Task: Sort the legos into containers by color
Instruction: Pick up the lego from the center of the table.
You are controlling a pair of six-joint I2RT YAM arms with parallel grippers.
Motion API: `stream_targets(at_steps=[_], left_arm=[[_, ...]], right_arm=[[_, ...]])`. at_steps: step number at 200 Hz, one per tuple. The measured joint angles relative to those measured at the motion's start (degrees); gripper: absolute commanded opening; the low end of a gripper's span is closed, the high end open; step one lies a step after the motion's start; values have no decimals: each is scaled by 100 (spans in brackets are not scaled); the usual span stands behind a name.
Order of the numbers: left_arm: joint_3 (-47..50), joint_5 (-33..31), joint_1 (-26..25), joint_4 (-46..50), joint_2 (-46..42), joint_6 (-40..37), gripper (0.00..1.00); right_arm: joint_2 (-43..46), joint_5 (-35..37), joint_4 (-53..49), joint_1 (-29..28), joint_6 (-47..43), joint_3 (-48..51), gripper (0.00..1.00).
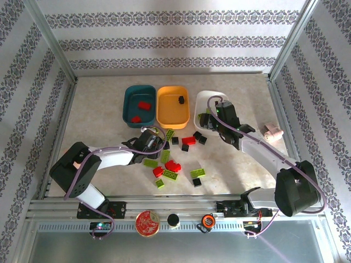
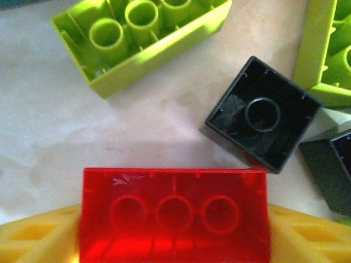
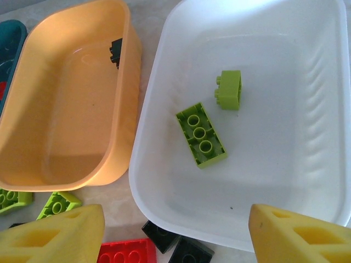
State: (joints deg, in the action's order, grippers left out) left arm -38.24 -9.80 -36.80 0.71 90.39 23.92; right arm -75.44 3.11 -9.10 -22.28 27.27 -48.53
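Gripping a red lego (image 2: pixel 174 219) in my left jaws amid the pile on the table (image 2: pixel 55 142), right jaws gaping empty over the white tray (image 3: pixel 296 181), I am risking nudging the neighbouring black lego (image 2: pixel 263 115) while lifting.

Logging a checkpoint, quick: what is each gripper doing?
Left gripper: closed on a red lego.
Right gripper: open, empty, by the white tray.
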Motion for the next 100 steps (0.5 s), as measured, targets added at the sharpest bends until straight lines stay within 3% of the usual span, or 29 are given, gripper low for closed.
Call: stream_targets(at_steps=[33, 78, 100], left_arm=[[111, 70, 0, -87, -157, 9, 47], [361, 227, 44, -96, -1563, 72, 45], [4, 385, 509, -105, -1853, 127, 43]], right_arm=[[168, -37, -4, -39, 74, 109, 70], [407, -90, 24, -195, 127, 306, 70], [448, -105, 37, -278, 149, 442, 70]])
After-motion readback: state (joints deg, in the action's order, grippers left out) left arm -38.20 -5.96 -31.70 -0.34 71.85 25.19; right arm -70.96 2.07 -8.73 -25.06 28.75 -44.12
